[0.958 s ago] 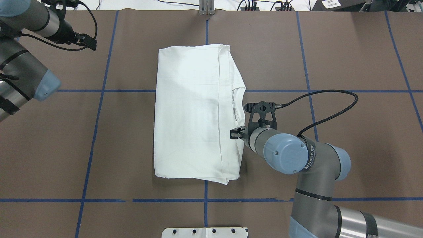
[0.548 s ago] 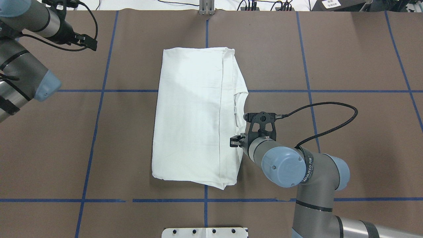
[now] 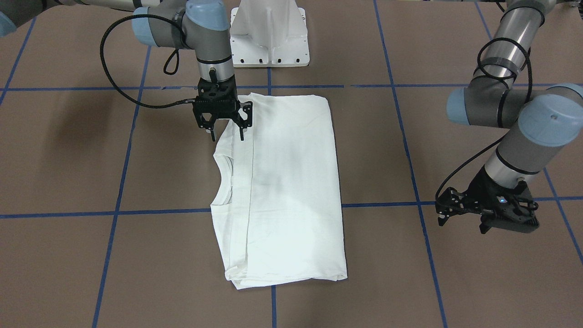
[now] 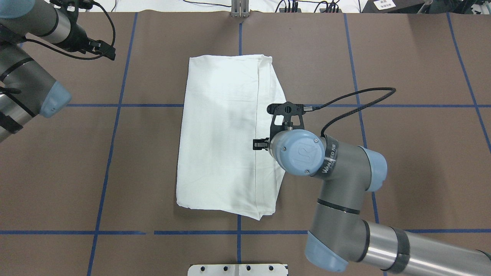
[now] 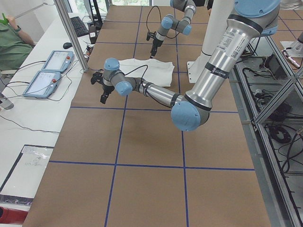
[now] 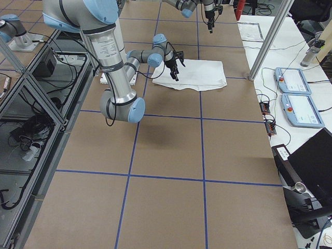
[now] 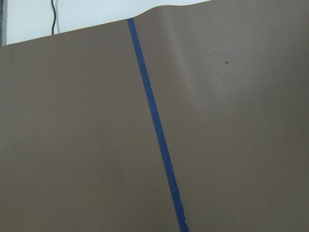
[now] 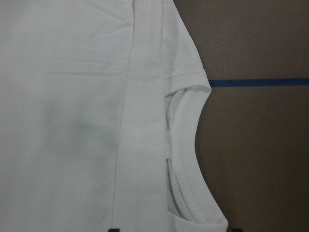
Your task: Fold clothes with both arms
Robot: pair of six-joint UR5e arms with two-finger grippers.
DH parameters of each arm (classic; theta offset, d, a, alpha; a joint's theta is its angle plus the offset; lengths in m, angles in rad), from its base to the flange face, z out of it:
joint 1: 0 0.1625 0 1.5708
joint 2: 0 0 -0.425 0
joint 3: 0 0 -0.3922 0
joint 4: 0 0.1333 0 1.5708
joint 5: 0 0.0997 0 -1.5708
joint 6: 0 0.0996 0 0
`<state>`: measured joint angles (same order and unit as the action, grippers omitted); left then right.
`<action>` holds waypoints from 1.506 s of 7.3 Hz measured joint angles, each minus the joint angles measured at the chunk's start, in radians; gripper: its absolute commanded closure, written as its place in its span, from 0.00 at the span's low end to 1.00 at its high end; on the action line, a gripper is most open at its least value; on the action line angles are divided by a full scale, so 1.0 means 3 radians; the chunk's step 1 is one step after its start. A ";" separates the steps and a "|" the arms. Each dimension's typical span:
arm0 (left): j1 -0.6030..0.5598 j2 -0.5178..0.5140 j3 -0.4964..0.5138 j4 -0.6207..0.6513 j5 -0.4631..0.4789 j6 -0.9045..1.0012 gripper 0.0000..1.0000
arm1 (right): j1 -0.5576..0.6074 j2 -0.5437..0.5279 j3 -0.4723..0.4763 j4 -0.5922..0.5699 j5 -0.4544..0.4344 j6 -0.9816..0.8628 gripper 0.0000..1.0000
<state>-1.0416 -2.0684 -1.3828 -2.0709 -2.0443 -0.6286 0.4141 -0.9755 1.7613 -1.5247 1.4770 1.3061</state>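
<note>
The clothes (image 4: 222,134) are one white shirt, folded into a long rectangle in the middle of the table, also in the front view (image 3: 291,182). Its ribbed collar (image 8: 186,159) shows at the folded edge on the robot's right. My right gripper (image 3: 226,132) hangs open just above that edge, near the shoulder, with nothing between its fingers. From overhead its wrist hides all but one fingertip (image 4: 259,144). My left gripper (image 3: 461,224) hovers open and empty over bare table far to the robot's left, well away from the shirt (image 4: 109,51).
The brown table cover carries a grid of blue tape lines (image 4: 115,105). The white metal pedestal (image 3: 268,32) stands at the robot's edge of the table. Two control pendants (image 5: 47,73) lie on a white side bench, where a person (image 5: 12,40) sits.
The shirt first slid and skewed slightly at its near end. My right gripper then opened and rose slightly, staying near the shirt's right edge. The left arm barely moved.
</note>
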 measured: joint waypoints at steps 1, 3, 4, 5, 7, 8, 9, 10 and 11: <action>0.0002 0.0001 -0.0001 0.0000 -0.0039 0.0003 0.00 | 0.0085 0.0288 -0.0325 -0.0077 0.0085 -0.0059 0.00; 0.0004 0.0000 -0.0003 0.0000 -0.0096 0.0008 0.00 | 0.0160 0.0711 -0.0900 -0.0172 0.0239 -0.0221 0.00; 0.0005 0.0001 -0.0003 0.0000 -0.0108 0.0009 0.00 | 0.0170 0.0797 -0.1028 -0.0283 0.0320 -0.0377 0.00; 0.0005 0.0000 -0.0003 0.0000 -0.0112 0.0008 0.00 | 0.0172 0.0844 -0.1064 -0.0439 0.0399 -0.0529 0.00; 0.0005 0.0000 -0.0003 0.0000 -0.0114 0.0006 0.00 | 0.0169 0.0851 -0.1063 -0.0652 0.0446 -0.0670 0.00; 0.0005 -0.0002 -0.0003 0.0000 -0.0114 0.0007 0.00 | 0.0163 0.0841 -0.1062 -0.0708 0.0447 -0.0685 0.00; 0.0005 -0.0002 -0.0003 0.0000 -0.0113 0.0009 0.00 | 0.0153 0.0833 -0.1064 -0.0733 0.0443 -0.0690 0.00; 0.0005 0.0000 -0.0003 0.0000 -0.0111 0.0009 0.00 | 0.0138 0.0825 -0.1065 -0.0741 0.0437 -0.0692 0.00; 0.0005 0.0001 -0.0002 -0.0001 -0.0110 0.0009 0.00 | 0.0125 0.0812 -0.1064 -0.0743 0.0433 -0.0691 0.00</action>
<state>-1.0401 -2.0680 -1.3834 -2.0712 -2.0772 -0.6259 0.4515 -0.7319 1.4422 -1.7476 1.6069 1.0987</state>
